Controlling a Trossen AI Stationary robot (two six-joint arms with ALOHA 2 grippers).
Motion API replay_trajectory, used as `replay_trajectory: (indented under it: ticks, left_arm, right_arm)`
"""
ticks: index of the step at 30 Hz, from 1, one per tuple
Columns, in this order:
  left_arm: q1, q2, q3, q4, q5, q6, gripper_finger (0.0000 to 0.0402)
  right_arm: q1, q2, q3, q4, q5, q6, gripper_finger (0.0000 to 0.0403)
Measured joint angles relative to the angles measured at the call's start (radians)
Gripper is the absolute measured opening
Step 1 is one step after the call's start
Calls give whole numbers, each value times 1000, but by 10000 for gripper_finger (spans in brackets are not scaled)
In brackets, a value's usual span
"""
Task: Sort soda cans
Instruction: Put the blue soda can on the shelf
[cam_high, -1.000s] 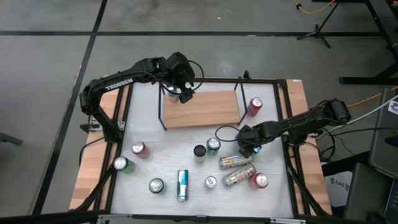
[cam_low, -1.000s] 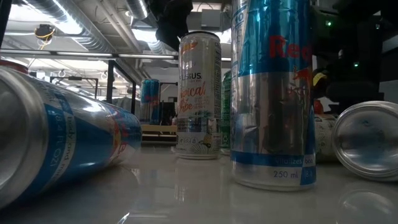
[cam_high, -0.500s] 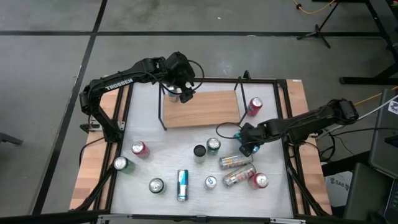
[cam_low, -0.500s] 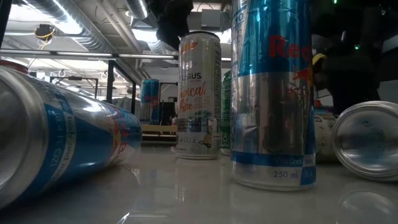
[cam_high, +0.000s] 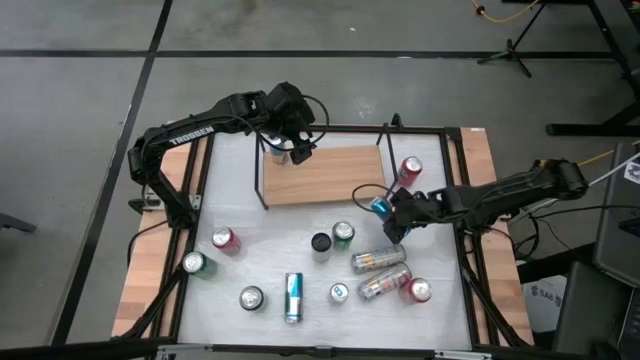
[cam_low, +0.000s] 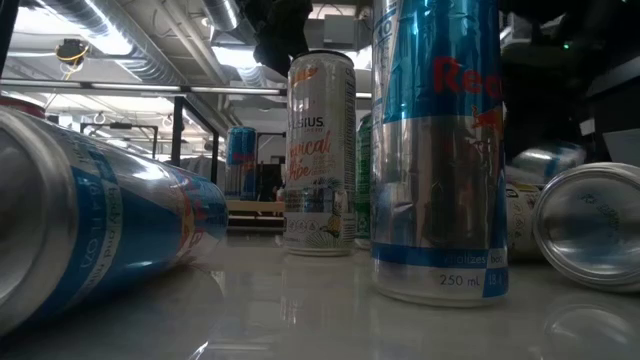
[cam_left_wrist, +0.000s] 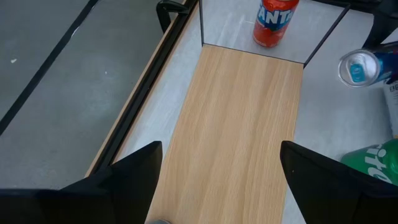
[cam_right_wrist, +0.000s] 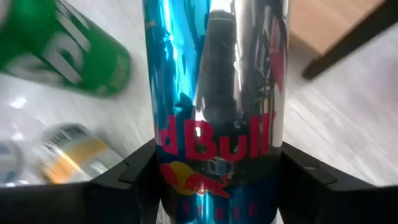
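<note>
Overhead view of the white table (cam_high: 250, 260), described from left to right. A green can (cam_high: 194, 263) stands near the left frame, with a red can (cam_high: 224, 238) just beside it toward the far side. A second green-topped can (cam_high: 250, 297) stands nearer the front edge, and a blue-and-silver can (cam_high: 293, 297) lies on its side next to it.

At the far side, the left arm reaches over a raised wooden shelf (cam_high: 325, 175). The left end effector (cam_high: 287, 150) hangs above the shelf's left end with its fingers spread wide and nothing between them; its wrist camera shows bare wood between the two dark fingers (cam_left_wrist: 134, 171).

At centre stand a black can (cam_high: 320, 242), a green can (cam_high: 343, 233) close by it, and a small blue-topped can (cam_high: 340, 292) toward the front. Two silver cans (cam_high: 378, 260) (cam_high: 383, 284) lie on their sides to the right, with a red can (cam_high: 416, 290) touching the nearer one.

The right end effector (cam_high: 392, 212) is clamped on a blue-and-silver Red Bull can (cam_right_wrist: 214, 106), lifted off the table just right of the shelf's near right corner. A red Fanta can (cam_high: 408, 170) stands beyond the shelf's right end.
</note>
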Motion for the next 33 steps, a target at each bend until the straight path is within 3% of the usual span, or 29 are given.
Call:
replay_trajectory:
  ticks: [11,21,33]
  left_arm:
    - [0,0,0,0,0,0,316]
    - [0,0,0,0,0,1,316]
    - [0,0,0,-1,0,5,316]
  right_arm:
    - [0,-24,0,158,26,-92,227]
    - [0,-24,0,255,127,-189,227]
    - [0,-23,1,524,372,-484,227]
